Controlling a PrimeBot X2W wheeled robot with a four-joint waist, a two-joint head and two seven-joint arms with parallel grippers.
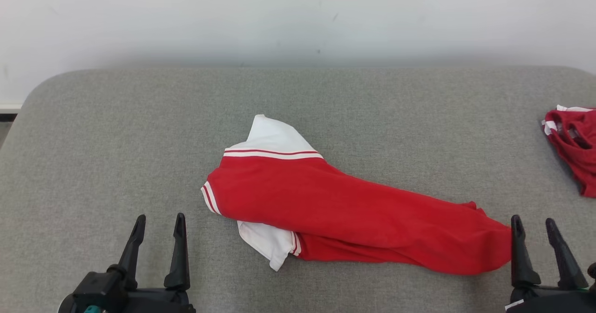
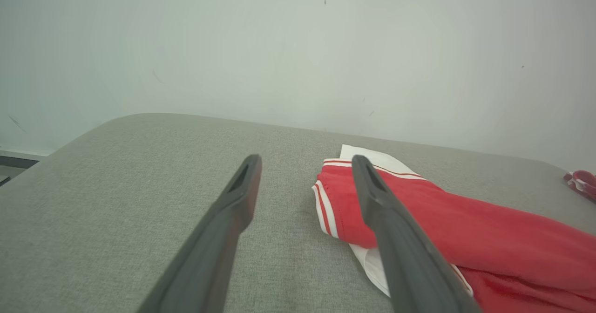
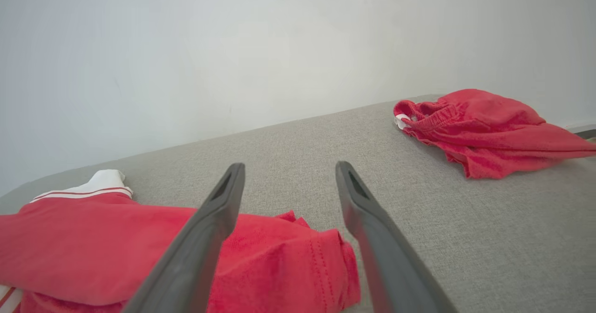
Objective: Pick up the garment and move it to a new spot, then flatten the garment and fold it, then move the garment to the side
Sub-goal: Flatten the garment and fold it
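Observation:
The garment (image 1: 344,210) is a red shirt with white sleeves and red-white trim, lying folded and slanted across the middle of the grey table (image 1: 116,131). It also shows in the left wrist view as the garment (image 2: 465,224) and in the right wrist view as the garment (image 3: 93,248). My left gripper (image 1: 159,221) stands open near the front edge, left of the shirt, nothing between its fingers. My right gripper (image 1: 534,223) is open too, just beyond the shirt's right end, its left finger (image 1: 518,248) close to the red hem. Both wrist views show spread fingers, left gripper (image 2: 305,161) and right gripper (image 3: 288,168).
A second red garment (image 1: 575,140) lies crumpled at the table's right edge, also seen as the red heap (image 3: 479,129). A pale wall (image 1: 298,19) rises behind the table. Bare grey table surface stretches left of the shirt and behind it.

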